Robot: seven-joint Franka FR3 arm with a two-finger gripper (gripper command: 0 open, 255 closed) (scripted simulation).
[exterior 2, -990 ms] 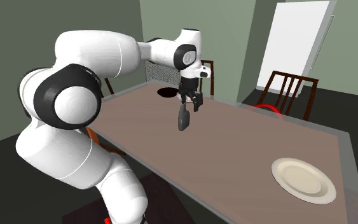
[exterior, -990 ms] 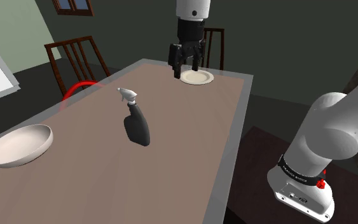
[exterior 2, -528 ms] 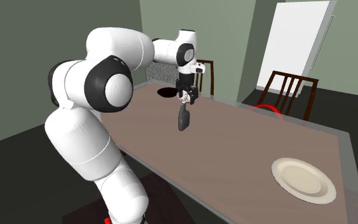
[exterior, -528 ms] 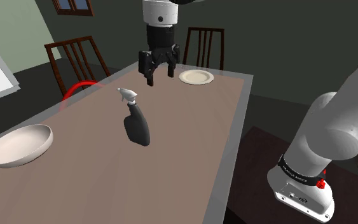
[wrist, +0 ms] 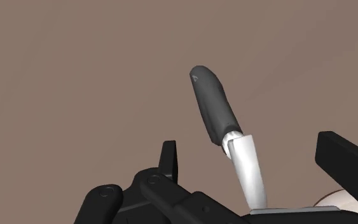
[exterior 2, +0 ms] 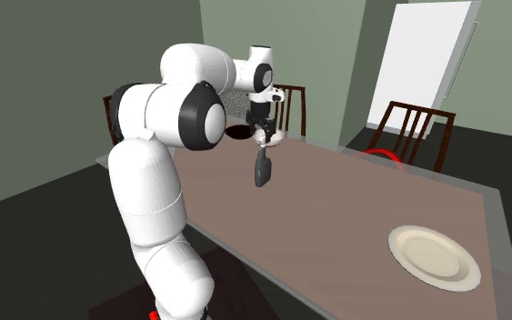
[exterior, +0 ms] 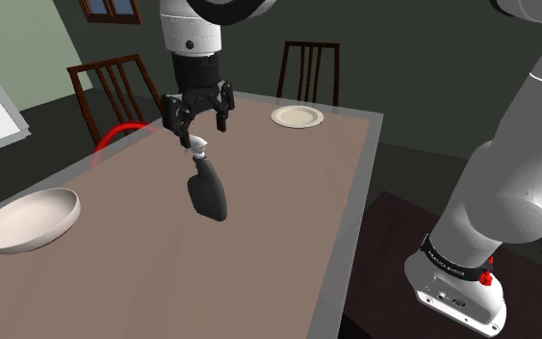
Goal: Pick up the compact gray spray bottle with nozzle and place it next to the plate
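- Right now my gripper point(exterior: 204, 129) has its jaws spread wide and holds nothing. My two black fingers point(wrist: 346, 167) stand on either side of the spray bottle point(exterior: 208, 189), level with its white nozzle head point(exterior: 197, 145), and I see no contact.
- The spray bottle has a dark gray body and a pale top. It appears to stand upright on the brown table point(exterior: 288, 221), just below me.
- I judge this to be the approach step: I am lined up over the bottle, and the grasp has not yet begun.
- The next move calls for a short descent so my fingers bracket the narrow neck under the nozzle head, followed by a firm, centred close. The top is slim and the bottle is tall, so an off-centre squeeze could tip it.
- The plate point(exterior: 297, 117) lies well apart from the bottle, toward the far end of the table, so a long carry remains.
- A pale bowl point(exterior: 28, 220) lies well apart from the bottle on its other side, away from the plate.
- A second ago I hung near the bottle, off toward my base. Half a second ago I was still on that side, moving in toward the bottle. Now I am above the bottle's head.
- The bottle itself has not shifted, and my jaws have stayed open throughout.
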